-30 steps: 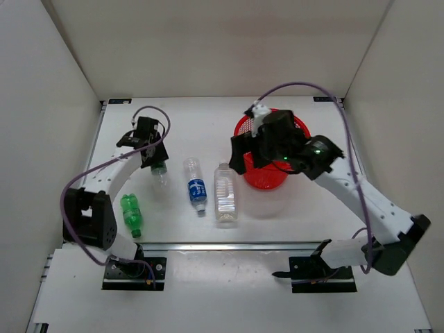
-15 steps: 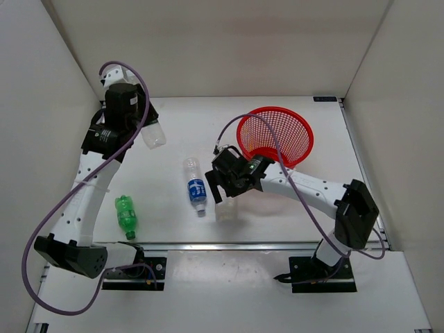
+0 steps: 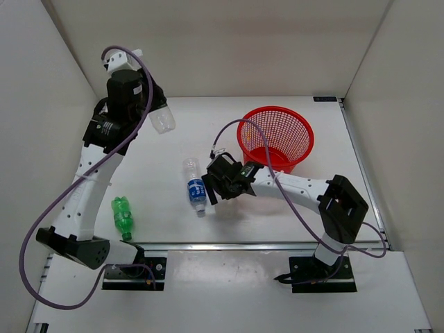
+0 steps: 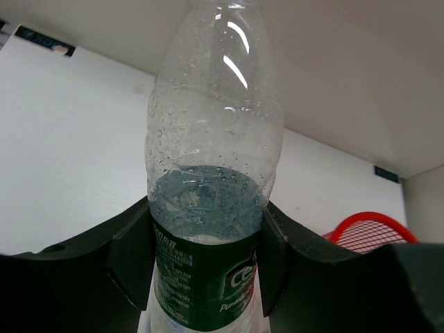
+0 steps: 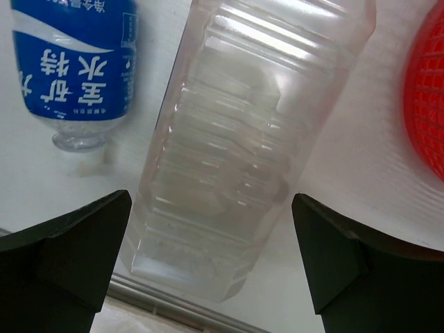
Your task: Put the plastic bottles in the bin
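High over the table's back left, my left gripper [image 3: 151, 116] is shut on the clear bottle with the dark green label [image 3: 162, 121]. In the left wrist view both fingers press that bottle [image 4: 211, 208] at the label. My right gripper [image 3: 218, 183] is low and open, its fingers on either side of the wide ribbed bottle [image 5: 243, 139], apart from it. From above, that bottle is hidden under the gripper. The blue-label bottle [image 3: 195, 186] lies just left of it. The green bottle [image 3: 121, 215] lies at the near left. The red mesh bin [image 3: 275, 137] stands at the right.
White walls close in the left, back and right of the table. A metal rail [image 3: 236, 245] runs along the near edge. The blue-label bottle [image 5: 73, 62] lies close beside the right gripper's left finger, and the bin's rim [image 5: 427, 90] is to its right.
The left arm lifted the green-label bottle off the table, high and toward the back. The right arm came away from the bin and down around the ribbed bottle.
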`<state>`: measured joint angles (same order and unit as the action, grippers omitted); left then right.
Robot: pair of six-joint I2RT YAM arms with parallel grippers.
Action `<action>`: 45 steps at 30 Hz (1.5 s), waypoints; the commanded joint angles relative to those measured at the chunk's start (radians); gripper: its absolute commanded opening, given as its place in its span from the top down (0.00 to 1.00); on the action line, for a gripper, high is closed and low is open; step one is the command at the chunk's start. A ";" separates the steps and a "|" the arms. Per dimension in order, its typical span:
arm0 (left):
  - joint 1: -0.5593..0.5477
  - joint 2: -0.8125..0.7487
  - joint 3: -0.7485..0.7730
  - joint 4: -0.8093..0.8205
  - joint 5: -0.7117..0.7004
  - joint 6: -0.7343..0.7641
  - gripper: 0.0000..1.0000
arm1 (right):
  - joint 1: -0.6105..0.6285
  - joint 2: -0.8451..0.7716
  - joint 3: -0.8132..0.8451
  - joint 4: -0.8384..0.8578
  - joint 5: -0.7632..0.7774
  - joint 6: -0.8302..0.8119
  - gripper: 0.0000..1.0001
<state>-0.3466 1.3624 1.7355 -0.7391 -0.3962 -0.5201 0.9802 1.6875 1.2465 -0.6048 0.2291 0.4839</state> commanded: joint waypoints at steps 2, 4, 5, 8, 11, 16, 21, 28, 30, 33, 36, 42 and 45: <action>-0.048 0.003 0.070 0.127 0.032 0.000 0.61 | -0.014 0.058 0.013 0.051 0.032 -0.002 0.01; -0.101 0.017 0.084 0.167 0.025 0.008 0.61 | -0.018 0.064 -0.005 0.054 0.050 0.005 0.01; -0.110 0.029 0.096 0.184 0.022 0.012 0.61 | -0.015 0.070 -0.005 0.051 0.046 0.010 0.02; -0.132 0.082 0.157 0.202 0.075 0.011 0.60 | -0.011 0.054 -0.019 0.062 0.068 0.001 0.15; -0.147 0.096 0.154 0.279 0.144 0.006 0.60 | -0.017 0.034 -0.036 0.071 0.023 -0.025 0.46; -0.195 0.191 0.160 0.391 0.241 0.008 0.58 | -0.018 -0.180 -0.067 0.028 -0.078 -0.089 0.81; -0.224 0.342 0.266 0.445 0.408 -0.001 0.57 | -0.123 -0.555 -0.199 0.051 -0.437 -0.088 1.00; -0.293 0.498 0.342 0.452 0.462 -0.004 0.55 | -0.205 -0.925 -0.181 -0.105 -0.449 -0.088 1.00; -0.284 0.523 0.340 0.463 0.499 -0.035 0.56 | -0.238 -0.965 -0.135 -0.189 -0.381 -0.104 1.00; -0.314 0.555 0.348 0.461 0.517 -0.020 0.55 | -0.307 -0.999 -0.078 -0.239 -0.355 -0.125 1.00; -0.363 0.575 0.320 0.438 0.497 0.017 0.49 | -0.366 -1.022 -0.041 -0.251 -0.269 -0.140 1.00; -0.356 0.518 0.236 0.400 0.487 0.017 0.01 | -0.429 -0.947 0.004 -0.127 -0.079 -0.221 1.00; -0.338 0.426 0.226 0.359 0.403 0.037 0.02 | -0.509 -0.884 -0.002 -0.018 -0.097 -0.264 1.00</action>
<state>-0.7151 1.9366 1.9614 -0.3473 0.0799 -0.5083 0.5323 0.7403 1.2266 -0.7834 0.0769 0.2871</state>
